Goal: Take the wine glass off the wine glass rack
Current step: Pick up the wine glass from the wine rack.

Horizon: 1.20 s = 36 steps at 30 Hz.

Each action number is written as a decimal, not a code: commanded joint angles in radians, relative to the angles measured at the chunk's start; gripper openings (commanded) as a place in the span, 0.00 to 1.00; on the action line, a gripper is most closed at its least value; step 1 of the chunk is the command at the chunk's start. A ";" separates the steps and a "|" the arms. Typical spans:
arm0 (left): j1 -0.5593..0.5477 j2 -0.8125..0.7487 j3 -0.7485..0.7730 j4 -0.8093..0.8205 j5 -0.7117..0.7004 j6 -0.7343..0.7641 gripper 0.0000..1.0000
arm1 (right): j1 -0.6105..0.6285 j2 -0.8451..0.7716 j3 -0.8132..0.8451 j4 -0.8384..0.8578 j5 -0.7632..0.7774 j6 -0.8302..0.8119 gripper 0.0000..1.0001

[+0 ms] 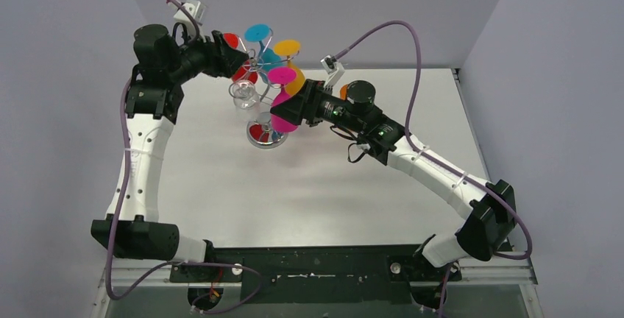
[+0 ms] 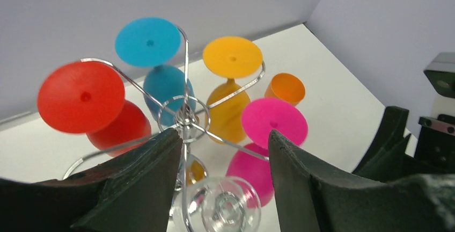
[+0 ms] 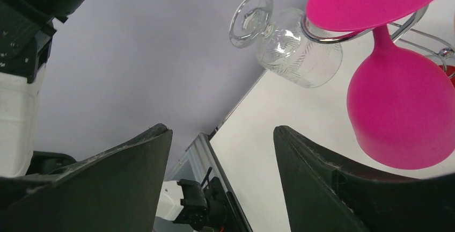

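Observation:
The wine glass rack (image 1: 266, 135) stands at the back of the table, its wire arms (image 2: 185, 116) holding several upside-down wine glasses: red (image 2: 80, 96), blue (image 2: 147, 41), orange (image 2: 232, 56), pink (image 2: 273, 122) and clear (image 2: 225, 208). My left gripper (image 2: 222, 135) is open over the rack's top. The clear glass hangs low between its fingers, and neither finger visibly touches it. My right gripper (image 3: 221, 130) is open and empty. The pink glass bowl (image 3: 402, 108) hangs just outside its right finger, and the clear glass (image 3: 295, 44) is above it.
An orange cup (image 2: 285, 88) sits on the white table (image 1: 331, 185) to the right of the rack, close to the right arm. Grey walls close in the back and both sides. The two grippers flank the rack closely in the top view, the left gripper (image 1: 241, 57) and the right gripper (image 1: 278, 118).

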 commanded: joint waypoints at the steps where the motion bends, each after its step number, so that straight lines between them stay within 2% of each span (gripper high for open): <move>1: 0.007 -0.143 -0.109 -0.040 0.058 0.042 0.60 | 0.042 0.006 0.025 0.053 0.135 -0.014 0.70; 7: 0.006 -0.229 -0.181 -0.107 0.082 0.118 0.69 | 0.076 0.052 0.046 0.094 0.176 0.015 0.70; 14: 0.006 -0.243 -0.193 -0.184 -0.066 0.138 0.69 | 0.117 0.140 0.116 0.155 0.268 0.091 0.67; 22: 0.011 -0.219 -0.212 -0.154 -0.058 0.058 0.58 | 0.136 0.212 0.155 0.206 0.410 0.183 0.62; 30: 0.018 -0.192 -0.221 -0.154 -0.050 0.045 0.41 | 0.139 0.302 0.244 0.203 0.440 0.201 0.54; 36: 0.019 -0.179 -0.233 -0.155 -0.048 0.054 0.33 | 0.138 0.347 0.300 0.201 0.423 0.202 0.35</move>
